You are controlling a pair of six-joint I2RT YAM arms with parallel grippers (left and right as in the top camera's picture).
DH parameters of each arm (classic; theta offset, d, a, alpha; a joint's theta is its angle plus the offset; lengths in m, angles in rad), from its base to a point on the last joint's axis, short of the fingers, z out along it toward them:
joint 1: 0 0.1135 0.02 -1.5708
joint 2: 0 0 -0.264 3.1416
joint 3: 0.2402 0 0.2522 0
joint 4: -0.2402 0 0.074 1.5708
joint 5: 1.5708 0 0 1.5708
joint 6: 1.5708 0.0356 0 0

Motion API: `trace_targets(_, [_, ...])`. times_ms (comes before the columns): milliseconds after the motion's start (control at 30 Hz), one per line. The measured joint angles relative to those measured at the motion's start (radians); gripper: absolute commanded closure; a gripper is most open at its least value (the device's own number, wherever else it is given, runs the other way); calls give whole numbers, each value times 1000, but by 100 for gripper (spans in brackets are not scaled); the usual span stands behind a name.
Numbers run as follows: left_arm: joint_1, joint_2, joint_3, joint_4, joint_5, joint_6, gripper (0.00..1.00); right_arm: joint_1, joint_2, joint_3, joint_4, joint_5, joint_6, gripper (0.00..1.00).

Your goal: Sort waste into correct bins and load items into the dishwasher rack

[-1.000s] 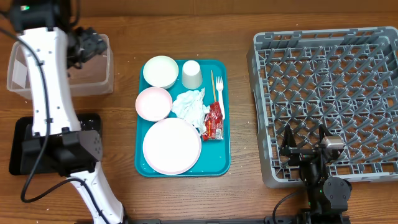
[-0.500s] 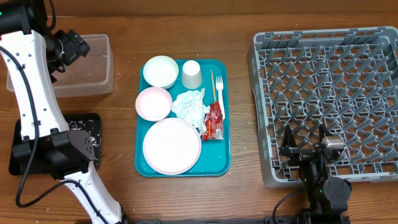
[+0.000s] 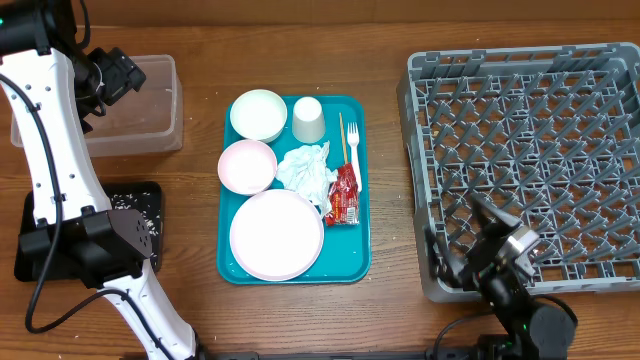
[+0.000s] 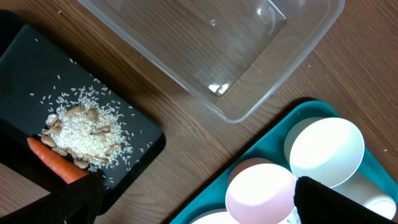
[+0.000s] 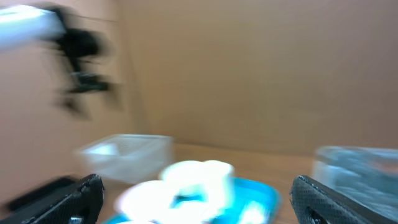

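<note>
Left gripper (image 4: 198,194) jaws open, empty, left of the teal tray (image 3: 346,252); right gripper (image 5: 198,196) jaws open, empty, right of it.

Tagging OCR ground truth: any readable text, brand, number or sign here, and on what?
None readable.
The red snack wrapper: possible print, too small to read from overhead.
The clear tub, black tray, teal tray, dishwasher rack: no lettering visible.
Right wrist view: too blurred to tell.

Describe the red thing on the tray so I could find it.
Start at the teal tray, centre of the overhead view. Near its right edge, below the white fork and beside the crumpled napkin, lies the snack wrapper. It alone is red and shiny.
</note>
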Motion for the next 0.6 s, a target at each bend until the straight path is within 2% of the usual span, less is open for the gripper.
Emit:
trace_targets(167, [0,0,0,0,0,0,0,-1,0,0,209,-160,137,0])
trace_targets(333, [0,0,0,0,0,0,0,-1,0,0,438,-184,199,0])
trace_targets(400, [0,0,0,0,0,0,0,-1,0,0,432,-160,211,0])
trace_targets(600, [0,0,0,0,0,0,0,-1,18,56,263,-28,214,0])
